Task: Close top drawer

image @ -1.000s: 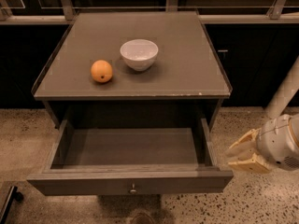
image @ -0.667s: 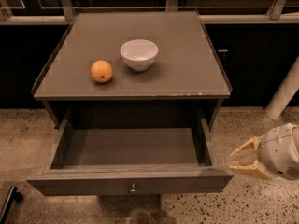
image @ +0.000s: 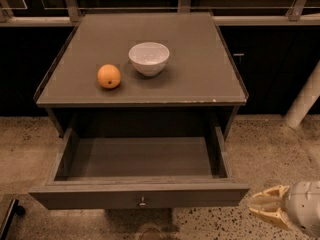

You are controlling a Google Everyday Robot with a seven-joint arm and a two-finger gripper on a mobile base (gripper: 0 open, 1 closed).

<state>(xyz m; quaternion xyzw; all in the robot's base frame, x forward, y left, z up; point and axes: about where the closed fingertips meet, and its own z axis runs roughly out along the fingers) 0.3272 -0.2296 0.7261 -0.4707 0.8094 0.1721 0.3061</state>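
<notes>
The top drawer (image: pixel 140 196) of a grey-brown cabinet is pulled fully out toward me. Its inside is bare. Its flat front panel has one small round metal knob (image: pixel 142 202) at the centre. My gripper (image: pixel 266 208) is at the bottom right, just right of the drawer front's right end and level with it. Its pale fingertips point left toward the drawer front and stand a small gap away from it.
An orange (image: pixel 108 76) and a white bowl (image: pixel 149 58) sit on the cabinet top (image: pixel 190 79). A white post (image: pixel 305 99) stands at the right. A dark object (image: pixel 9 216) lies on the speckled floor at the lower left.
My gripper has moved down and slightly right, from beside the drawer's right side to the level of the drawer front. The drawer has not moved.
</notes>
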